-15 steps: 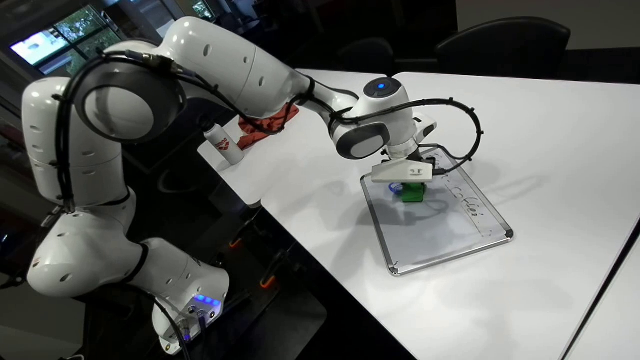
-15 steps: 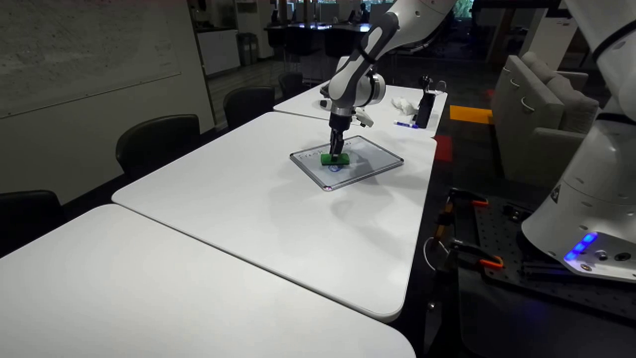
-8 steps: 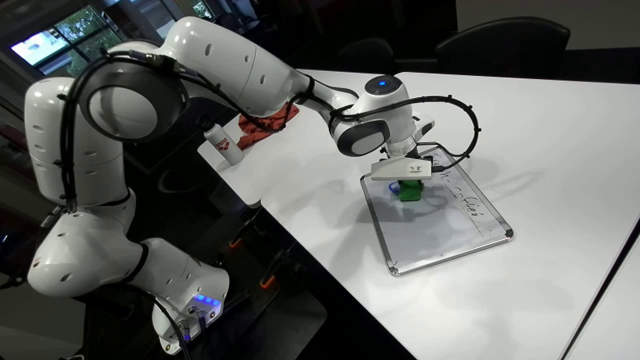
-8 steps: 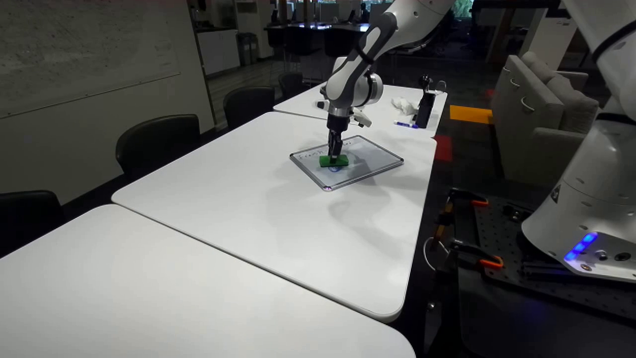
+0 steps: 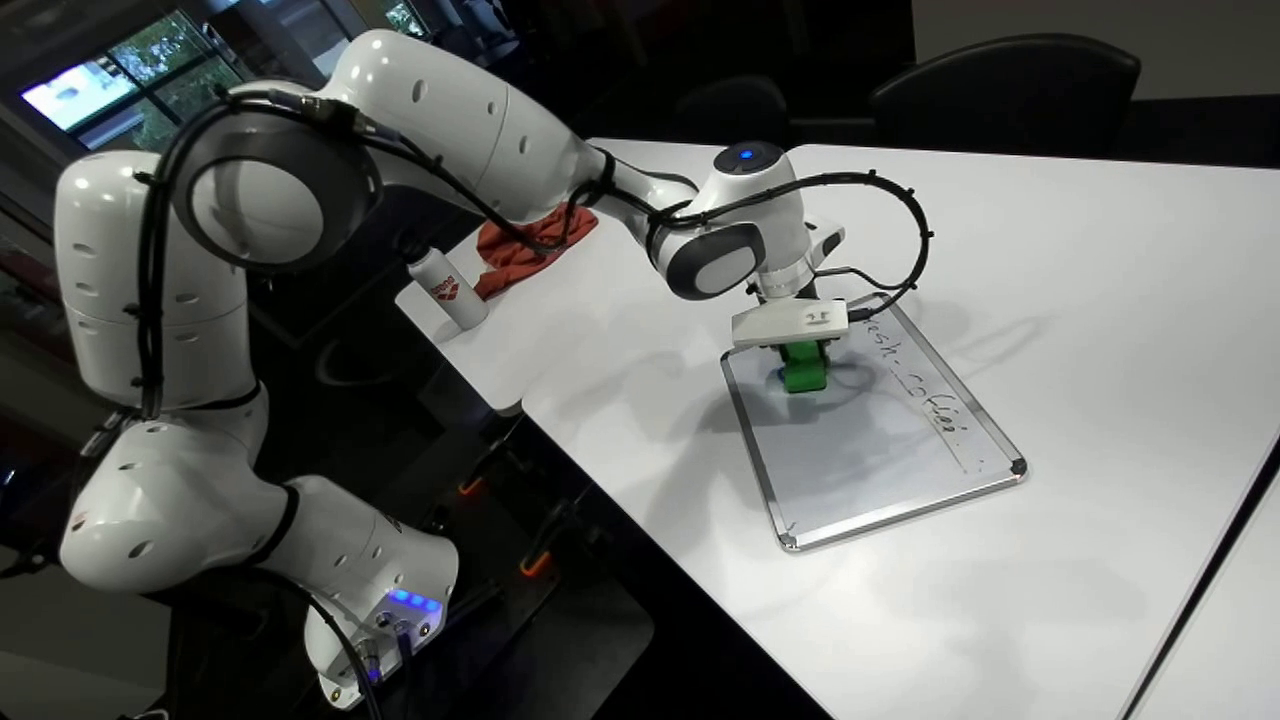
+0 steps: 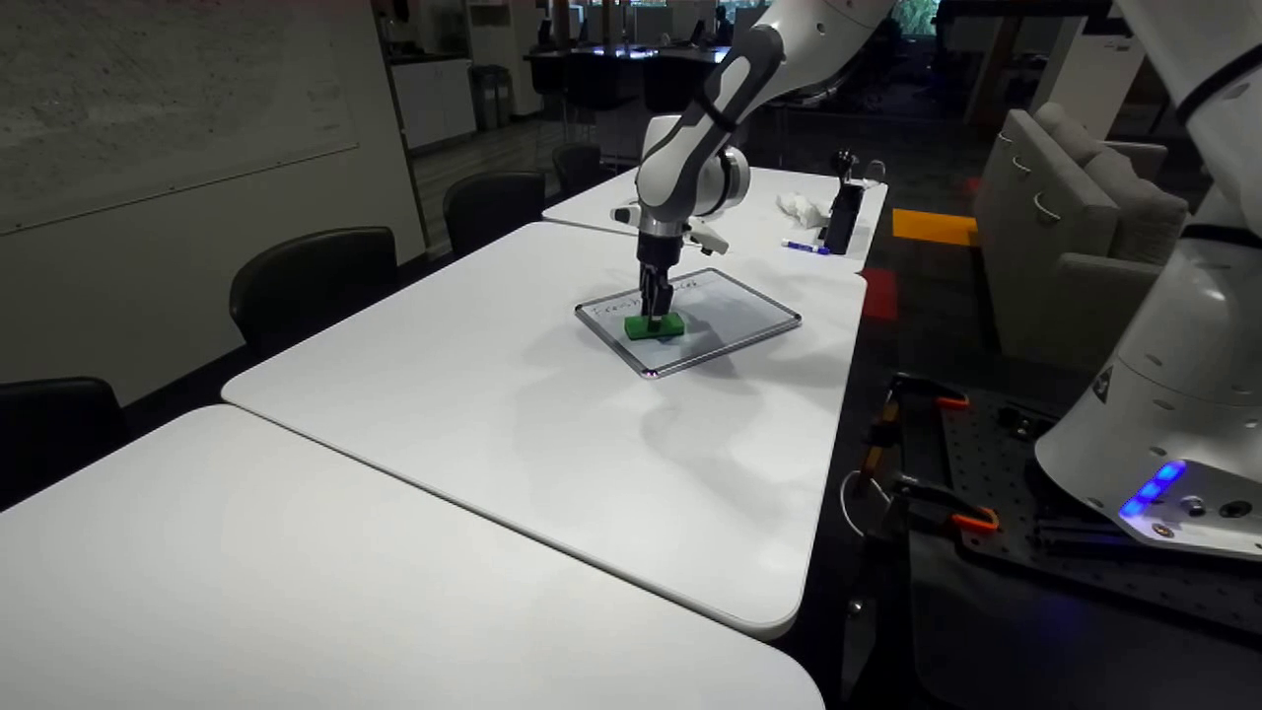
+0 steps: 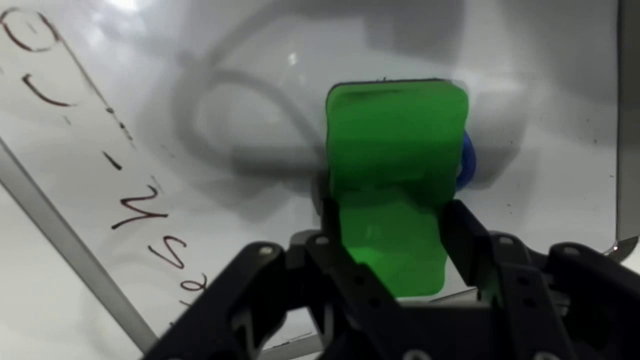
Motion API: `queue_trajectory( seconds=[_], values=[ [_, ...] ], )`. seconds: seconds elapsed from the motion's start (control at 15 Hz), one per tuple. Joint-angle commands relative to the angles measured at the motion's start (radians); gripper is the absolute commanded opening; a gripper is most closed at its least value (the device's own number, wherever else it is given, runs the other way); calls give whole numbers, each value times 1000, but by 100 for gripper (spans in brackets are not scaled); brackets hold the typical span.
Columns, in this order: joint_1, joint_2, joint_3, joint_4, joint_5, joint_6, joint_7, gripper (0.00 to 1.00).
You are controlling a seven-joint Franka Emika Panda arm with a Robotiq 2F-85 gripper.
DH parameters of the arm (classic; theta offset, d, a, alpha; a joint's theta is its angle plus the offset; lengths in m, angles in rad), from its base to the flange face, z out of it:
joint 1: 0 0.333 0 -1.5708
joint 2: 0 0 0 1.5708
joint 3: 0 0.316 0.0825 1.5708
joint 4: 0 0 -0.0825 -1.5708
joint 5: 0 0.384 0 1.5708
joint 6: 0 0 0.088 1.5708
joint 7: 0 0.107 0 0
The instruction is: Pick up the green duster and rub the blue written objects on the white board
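- The gripper [image 7: 390, 215] is drawn in to the duster's width — it clasps the duster [image 7: 397, 132] by both long sides, over the board [image 5: 830, 470].
- The duster is near the board's short edge where the lettering [image 7: 150, 215] starts, by the corner shared with the robot-side long edge. Whether its underside presses the surface, I cannot tell.
- Its long axis runs roughly with the board's robot-side long edge in the wrist view; one end points at that near short edge, the opposite end down the board's length.
- The blue mark [image 7: 469, 160] shows as a curved bit on the board, beside the duster's robot-side flank; how much lies beneath is hidden.
- The lettering is dark script along the board's other long edge, apart from the duster.
- A grey frame [image 7: 627, 150] rims the board. A strip of white separates the duster from the robot-side edge; the longest white run goes from its inner end to the far short edge.
- The table [image 5: 1100, 560] spreads past the board all round.
- A pen [image 6: 806, 247] lies past the board's far short edge — on the next table.
- A bottle [image 5: 450, 290] and red cloth [image 5: 540, 245] are close together, past the board's corner nearest the duster.
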Motion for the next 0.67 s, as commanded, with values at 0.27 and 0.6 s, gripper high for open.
queue_trajectory(
  seconds=[0.27, 0.6],
  values=[
    [20, -83, 14, -157, -32, -27, -25, 29],
    [25, -122, -14, -235, -38, 56, -10, 29]
  ],
)
